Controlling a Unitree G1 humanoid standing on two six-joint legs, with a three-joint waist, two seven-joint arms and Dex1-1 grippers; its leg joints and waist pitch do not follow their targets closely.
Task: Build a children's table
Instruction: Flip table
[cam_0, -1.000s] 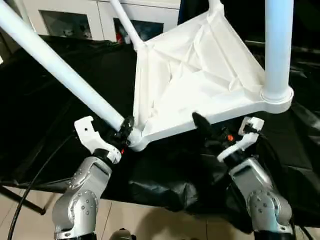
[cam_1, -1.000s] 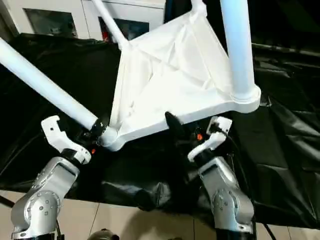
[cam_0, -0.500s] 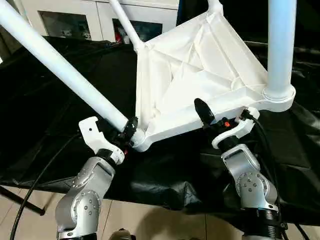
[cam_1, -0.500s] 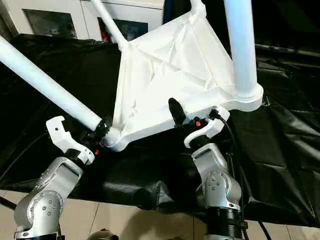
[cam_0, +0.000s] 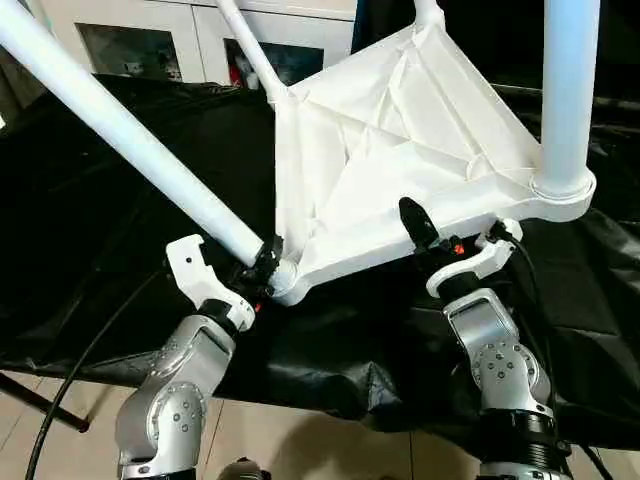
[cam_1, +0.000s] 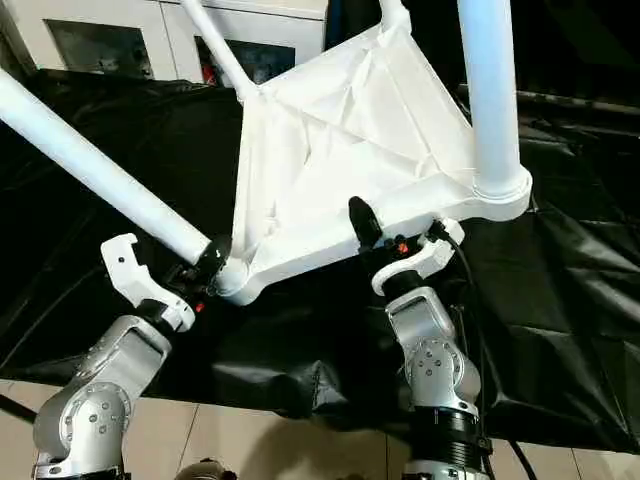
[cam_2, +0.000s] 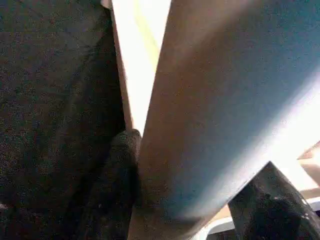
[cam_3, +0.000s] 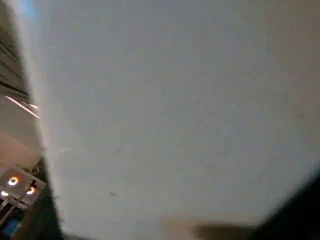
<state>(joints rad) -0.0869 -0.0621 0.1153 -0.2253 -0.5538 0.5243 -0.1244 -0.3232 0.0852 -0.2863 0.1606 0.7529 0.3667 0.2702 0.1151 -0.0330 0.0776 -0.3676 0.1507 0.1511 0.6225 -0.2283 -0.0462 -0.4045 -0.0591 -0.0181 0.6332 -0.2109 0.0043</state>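
Left gripper (cam_0: 262, 268) clamps the near-left leg (cam_0: 130, 135) at its socket; right gripper (cam_0: 445, 235) straddles the top's (cam_0: 400, 150) near rim, one black finger (cam_0: 416, 221) over the ribbed underside, whether it pinches I cannot tell; top lies upturned and tilted on a crinkled black sheet (cam_0: 120, 230), smooth white tube legs rising, cabinet (cam_0: 150, 30) behind; left wrist view: dark fingers (cam_2: 117, 170) flank the smooth leg (cam_2: 210, 110); right wrist view: plain white plastic (cam_3: 170, 110) close against the camera.

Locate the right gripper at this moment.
In the left eye view the right gripper is at the table top's near edge, between the corner sockets.
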